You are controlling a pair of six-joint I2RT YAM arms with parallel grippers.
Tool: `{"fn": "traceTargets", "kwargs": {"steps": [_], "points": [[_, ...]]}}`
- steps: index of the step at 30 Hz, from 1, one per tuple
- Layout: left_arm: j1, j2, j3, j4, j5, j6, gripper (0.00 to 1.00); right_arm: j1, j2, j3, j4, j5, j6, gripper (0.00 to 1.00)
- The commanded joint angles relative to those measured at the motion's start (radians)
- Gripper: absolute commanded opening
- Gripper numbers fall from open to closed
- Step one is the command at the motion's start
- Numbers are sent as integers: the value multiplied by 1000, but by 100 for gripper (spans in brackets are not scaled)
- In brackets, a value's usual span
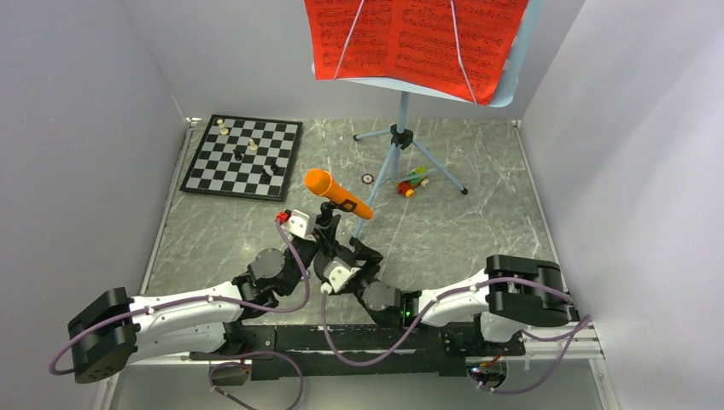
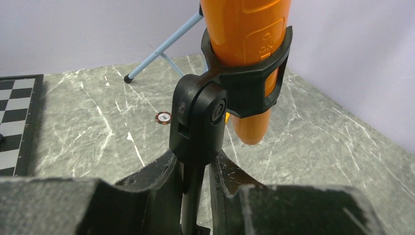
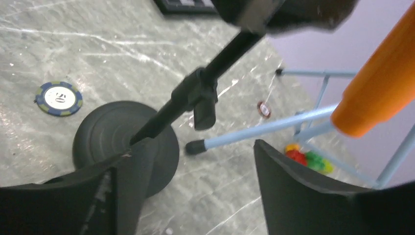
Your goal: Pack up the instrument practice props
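The orange microphone [image 1: 337, 193] sits tilted in the black clip of its small stand [image 2: 198, 117], near the middle of the table. My left gripper [image 2: 195, 161] is shut on the stand's thin black pole, just below the swivel joint. My right gripper [image 3: 200, 147] is open beside the stand's round black base [image 3: 117, 132], with only table between its fingers. Behind them stands the tall light-blue music stand [image 1: 399, 141], and the red sheet-music pages [image 1: 418, 38] rest on its tray at the top. One of its tripod legs [image 3: 264, 129] reaches close to the base.
A black-and-white chessboard [image 1: 246, 156] with pieces lies at the back left. A small colourful toy car [image 1: 411, 184] sits under the tripod legs. A blue chip [image 3: 58, 98] lies beside the base, and a reddish chip [image 2: 163, 117] lies further back. Grey walls close in both sides.
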Motion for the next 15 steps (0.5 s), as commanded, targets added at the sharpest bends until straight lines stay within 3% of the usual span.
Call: {"fn": "traceTargets", "kwargs": {"steps": [1, 7, 9, 11, 15], "points": [[3, 25, -28, -54, -54, -39, 0, -4, -84, 10, -250, 64, 214, 84], [3, 29, -22, -50, -55, -27, 0, -72, -321, 41, -529, -61, 478, 87], [3, 30, -20, -46, -56, -22, 0, -155, -440, 41, -641, -214, 615, 87], [3, 31, -20, -40, -56, -18, 0, -283, -548, 20, -692, -471, 753, 85], [3, 35, -27, 8, -48, -1, 0, -525, -596, 20, -753, -802, 995, 82]]}}
